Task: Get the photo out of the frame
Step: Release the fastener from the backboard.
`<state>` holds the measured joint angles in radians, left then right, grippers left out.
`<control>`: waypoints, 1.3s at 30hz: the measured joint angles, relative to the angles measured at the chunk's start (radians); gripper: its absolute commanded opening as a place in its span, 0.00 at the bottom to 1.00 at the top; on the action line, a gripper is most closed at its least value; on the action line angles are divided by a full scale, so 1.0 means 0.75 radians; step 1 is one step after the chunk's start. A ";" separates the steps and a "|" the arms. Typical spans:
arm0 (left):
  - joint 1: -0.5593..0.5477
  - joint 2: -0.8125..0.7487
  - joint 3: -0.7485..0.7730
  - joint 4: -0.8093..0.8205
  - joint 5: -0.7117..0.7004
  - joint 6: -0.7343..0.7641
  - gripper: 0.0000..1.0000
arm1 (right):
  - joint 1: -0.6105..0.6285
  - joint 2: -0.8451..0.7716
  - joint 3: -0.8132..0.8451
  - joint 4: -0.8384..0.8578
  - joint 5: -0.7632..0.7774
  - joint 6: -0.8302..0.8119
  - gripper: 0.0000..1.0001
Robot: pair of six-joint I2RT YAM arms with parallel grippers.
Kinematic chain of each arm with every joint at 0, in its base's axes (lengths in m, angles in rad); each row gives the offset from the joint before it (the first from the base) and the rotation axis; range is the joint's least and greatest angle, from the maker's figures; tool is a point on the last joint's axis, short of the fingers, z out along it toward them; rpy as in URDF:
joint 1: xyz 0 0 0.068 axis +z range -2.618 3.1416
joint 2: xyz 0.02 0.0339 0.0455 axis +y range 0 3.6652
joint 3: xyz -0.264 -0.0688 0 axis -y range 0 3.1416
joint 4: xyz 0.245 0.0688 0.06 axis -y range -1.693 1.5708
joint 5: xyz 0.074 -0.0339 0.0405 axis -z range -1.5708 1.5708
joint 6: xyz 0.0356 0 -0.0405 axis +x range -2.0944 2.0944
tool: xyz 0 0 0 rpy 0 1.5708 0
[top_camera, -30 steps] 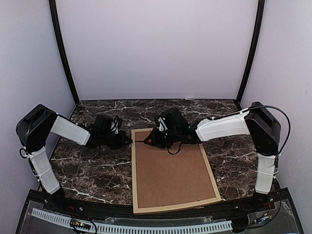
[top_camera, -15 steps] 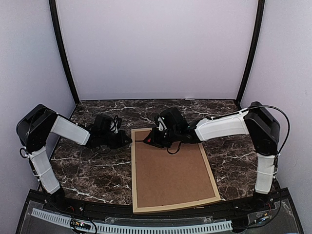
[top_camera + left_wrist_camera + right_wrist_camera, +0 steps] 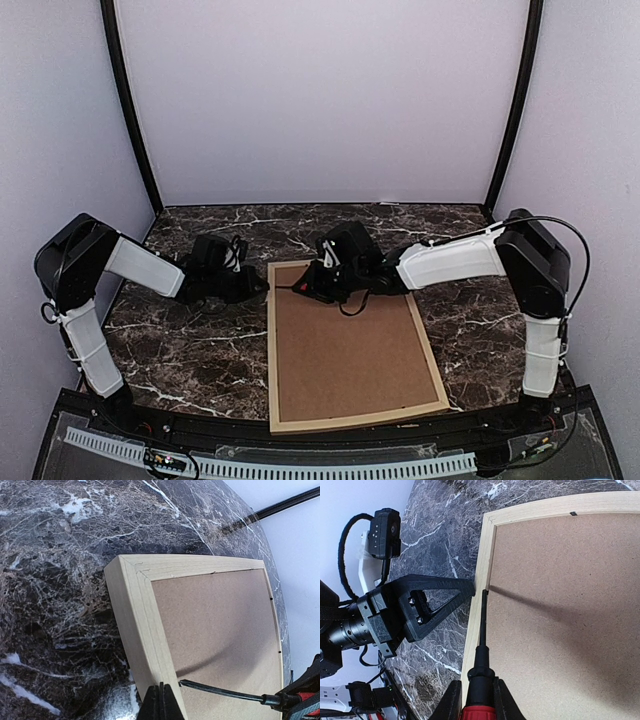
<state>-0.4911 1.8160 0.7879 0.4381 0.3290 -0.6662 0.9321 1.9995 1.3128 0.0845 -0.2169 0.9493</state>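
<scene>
To free board (image 3: pixel 215 630), brace frame (image 3: pixel 142 625) with closed left gripper (image 3: pixel 465 586), then pry using screwdriver (image 3: pixel 482 630) clamped in right gripper (image 3: pixel 479 700).

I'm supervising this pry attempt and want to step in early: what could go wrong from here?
The screwdriver tip sits at the seam between the frame and the backing board; it could slip and gouge either. Only the shut left gripper braces the frame's outer edge, so prying may slide or tilt it.
</scene>
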 measured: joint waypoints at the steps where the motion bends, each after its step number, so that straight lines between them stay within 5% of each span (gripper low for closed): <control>1: 0.002 0.001 0.000 0.003 -0.003 0.000 0.00 | 0.000 0.004 0.000 0.008 0.000 0.002 0.00; 39: 0.011 -0.037 -0.046 0.028 -0.057 0.029 0.00 | 0.002 0.031 -0.021 0.079 -0.001 -0.145 0.00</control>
<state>-0.4828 1.7885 0.7532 0.4595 0.2863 -0.6445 0.9337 2.0224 1.2968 0.1436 -0.2173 0.8406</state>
